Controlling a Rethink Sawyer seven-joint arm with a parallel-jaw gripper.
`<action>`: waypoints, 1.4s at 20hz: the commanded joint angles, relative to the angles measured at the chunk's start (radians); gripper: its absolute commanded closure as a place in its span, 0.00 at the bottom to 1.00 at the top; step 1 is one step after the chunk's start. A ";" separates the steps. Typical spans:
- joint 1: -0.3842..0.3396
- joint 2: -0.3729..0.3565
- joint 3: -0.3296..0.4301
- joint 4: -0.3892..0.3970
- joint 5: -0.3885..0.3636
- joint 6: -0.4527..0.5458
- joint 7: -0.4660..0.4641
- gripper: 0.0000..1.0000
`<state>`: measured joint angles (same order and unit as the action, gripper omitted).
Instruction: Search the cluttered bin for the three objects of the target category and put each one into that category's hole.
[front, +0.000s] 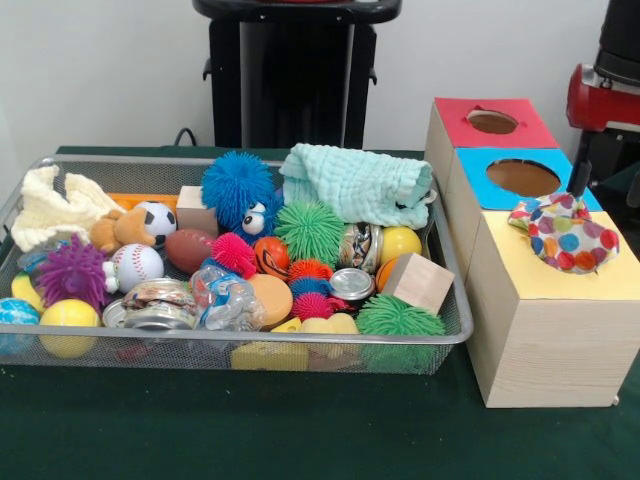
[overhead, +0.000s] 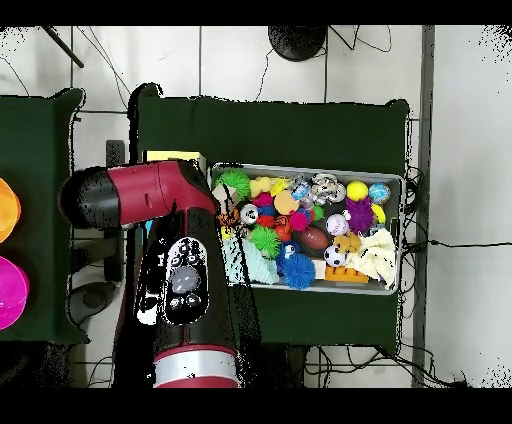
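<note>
Front strip: bare green table (front: 300, 430) runs along the whole camera-side edge, open in front of both bin and boxes.
Yellow-topped box (front: 550, 330): nearest of three boxes in a row by the table's right edge in the front view; its front face stands closer to the camera-side edge than the bin's front wall.
The hole: not visible; a polka-dot cloth (front: 565, 235) lies bunched on the far part of the yellow top, overlapping the edge shared with the blue-topped box (front: 480, 190).
Red-topped box (front: 455, 115): last in the row, toward the pedestal-side edge; its hole and the blue one are uncovered.
The bin (front: 250, 340): fills the table's middle and left, long side parallel to the camera-side edge; only a narrow gap separates its right rim from the boxes.
Bin contents: heaped to the rim; a mint cloth (front: 355, 185) at the far right corner, a cream knitted cloth (front: 55, 205) draped at the far left, a wooden block (front: 418, 282) and a green spiky ball (front: 400, 318) against the near right corner.
Gripper (front: 577, 185): a dark tip coming down to the polka-dot cloth's far edge; it is spread wide.
Arm (overhead: 185, 280): in the overhead view it hides the boxes.
</note>
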<state>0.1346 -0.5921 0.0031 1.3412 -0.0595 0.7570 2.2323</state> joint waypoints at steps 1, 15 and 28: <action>0.000 0.042 -0.024 0.089 -0.027 -0.134 0.159 0.00; 0.066 -0.020 -0.128 0.003 0.008 0.027 0.154 0.00; 0.096 -0.010 -0.158 -0.007 0.025 0.063 0.169 0.00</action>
<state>0.2188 -0.6097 -0.1352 1.3327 -0.0474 0.6749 2.2323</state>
